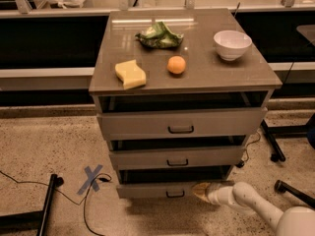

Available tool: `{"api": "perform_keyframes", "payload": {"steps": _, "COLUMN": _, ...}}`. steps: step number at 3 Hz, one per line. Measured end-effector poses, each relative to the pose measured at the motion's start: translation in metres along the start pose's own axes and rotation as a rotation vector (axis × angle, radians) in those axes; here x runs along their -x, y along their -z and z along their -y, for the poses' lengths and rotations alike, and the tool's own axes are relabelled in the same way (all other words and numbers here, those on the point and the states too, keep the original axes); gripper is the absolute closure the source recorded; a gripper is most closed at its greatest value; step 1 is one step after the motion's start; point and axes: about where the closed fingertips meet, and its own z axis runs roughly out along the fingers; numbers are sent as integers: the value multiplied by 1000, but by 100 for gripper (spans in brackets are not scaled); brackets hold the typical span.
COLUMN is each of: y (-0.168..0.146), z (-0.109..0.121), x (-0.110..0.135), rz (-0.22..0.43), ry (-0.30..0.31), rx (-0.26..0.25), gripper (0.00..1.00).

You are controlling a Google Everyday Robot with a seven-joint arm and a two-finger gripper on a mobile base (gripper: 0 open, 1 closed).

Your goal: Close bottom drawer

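Observation:
The bottom drawer (pixel 162 190) is the lowest of three grey drawers in the cabinet. Its narrow front panel with a small dark loop handle (pixel 175 194) stands out only a little, with a thin dark gap above it. My gripper (pixel 201 190) reaches in from the lower right on a white arm (pixel 246 200). Its tip rests against the right part of the drawer front, just right of the handle.
On the cabinet top (pixel 236 73) lie a yellow sponge (pixel 130 73), an orange (pixel 176 65), a green bag (pixel 160 36) and a white bowl (pixel 232 44). The top and middle drawers are slightly open. Blue tape cross (pixel 92 178), cables and a black stand leg (pixel 47 200) lie on the floor at left; chair legs at right.

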Motion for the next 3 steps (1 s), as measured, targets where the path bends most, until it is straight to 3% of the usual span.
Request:
{"api": "perform_keyframes", "payload": {"steps": 1, "y": -9, "z": 39, "x": 12, "rz": 32, "ry": -15, "rx": -78, "gripper": 100}}
{"api": "perform_keyframes", "payload": {"steps": 2, "y": -14, "z": 57, "x": 20, "rz": 55, "ry": -36, "rx": -122, "gripper": 100}}
{"api": "perform_keyframes", "payload": {"steps": 3, "y": -6, "z": 34, "x": 29, "rz": 82, "ry": -39, "rx": -94, "gripper": 100}}
